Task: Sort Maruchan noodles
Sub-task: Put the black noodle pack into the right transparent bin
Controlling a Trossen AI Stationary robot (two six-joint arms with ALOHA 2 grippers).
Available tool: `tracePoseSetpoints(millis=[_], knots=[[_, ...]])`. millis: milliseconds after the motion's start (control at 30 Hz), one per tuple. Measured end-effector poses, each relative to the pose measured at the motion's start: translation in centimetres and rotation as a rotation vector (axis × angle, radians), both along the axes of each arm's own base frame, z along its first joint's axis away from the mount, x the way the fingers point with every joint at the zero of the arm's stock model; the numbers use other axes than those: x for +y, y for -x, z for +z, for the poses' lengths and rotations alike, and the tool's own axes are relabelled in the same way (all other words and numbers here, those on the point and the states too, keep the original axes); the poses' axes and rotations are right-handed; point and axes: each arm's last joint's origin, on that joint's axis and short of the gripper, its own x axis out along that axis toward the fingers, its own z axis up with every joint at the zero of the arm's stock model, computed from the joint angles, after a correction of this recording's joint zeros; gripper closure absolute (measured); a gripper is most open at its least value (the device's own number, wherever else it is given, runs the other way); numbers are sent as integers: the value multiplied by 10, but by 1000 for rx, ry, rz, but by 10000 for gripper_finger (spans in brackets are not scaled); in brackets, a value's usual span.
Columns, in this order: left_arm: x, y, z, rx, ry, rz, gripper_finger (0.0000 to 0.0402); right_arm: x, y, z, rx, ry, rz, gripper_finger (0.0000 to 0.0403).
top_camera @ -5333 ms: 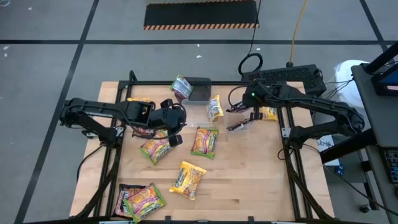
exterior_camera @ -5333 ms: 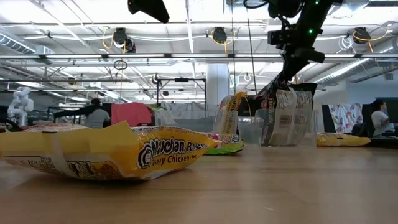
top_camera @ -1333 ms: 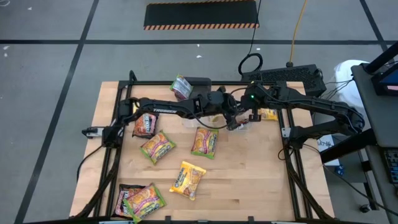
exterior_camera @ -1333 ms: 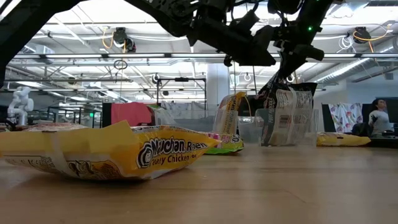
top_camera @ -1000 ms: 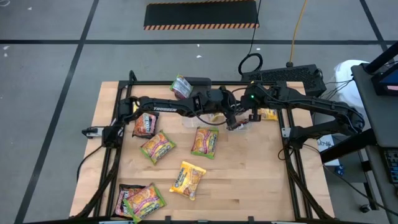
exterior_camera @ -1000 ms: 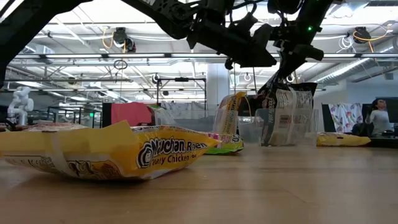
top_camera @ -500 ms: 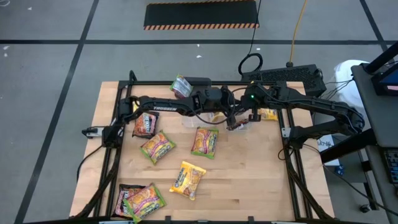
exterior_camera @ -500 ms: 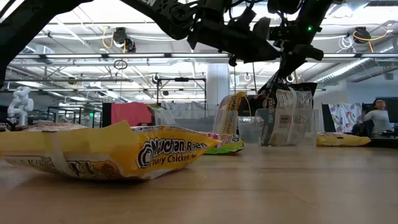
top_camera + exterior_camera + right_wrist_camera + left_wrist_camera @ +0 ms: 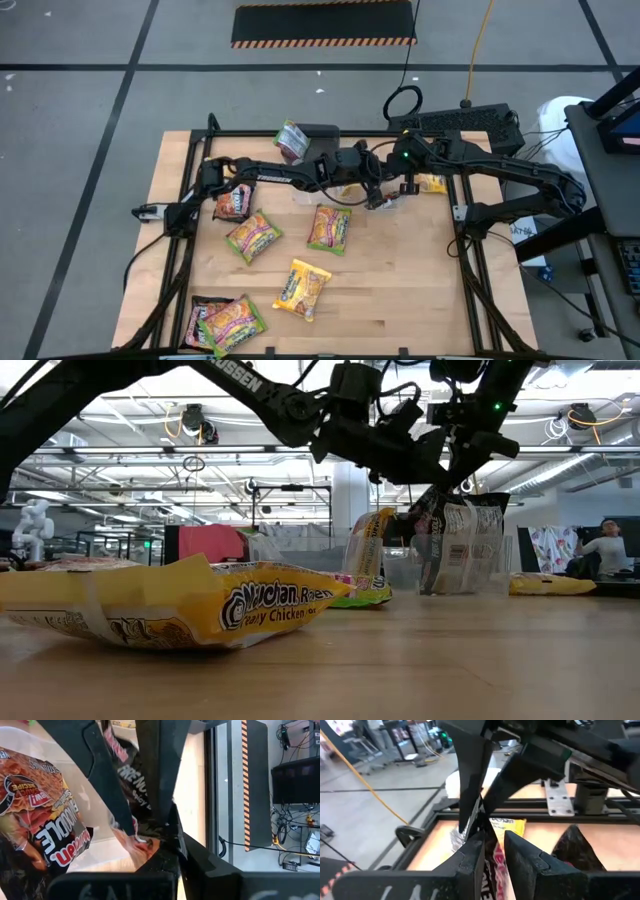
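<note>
Right hand [image 9: 383,199] is seen clenched on a dark noodle packet [image 9: 462,546], judged light, crinkly, best pinched at its edge.

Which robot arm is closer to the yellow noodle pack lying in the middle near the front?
Left, though only barely. Both tools sit together at the table's back, far from the yellow pack. The left tool reaches across beside the right tool, which grips a dark pack.
</note>
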Motion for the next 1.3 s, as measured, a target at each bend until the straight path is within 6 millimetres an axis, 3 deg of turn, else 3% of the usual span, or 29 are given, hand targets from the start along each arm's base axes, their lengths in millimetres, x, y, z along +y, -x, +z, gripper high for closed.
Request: tracePoseSetpoints(millis=[500, 867, 967, 1300], knots=[[-24, -1, 10, 47, -223, 32, 321, 0, 0, 0, 4, -1, 2, 403], [4, 5, 7, 73, -149, 97, 321, 0, 0, 0, 5, 1, 4, 403], [10, 6, 7, 54, -93, 44, 321, 0, 0, 0, 6, 0, 5, 403], [12, 6, 7, 29, -32, -47, 321, 0, 0, 0, 8, 5, 14, 403]])
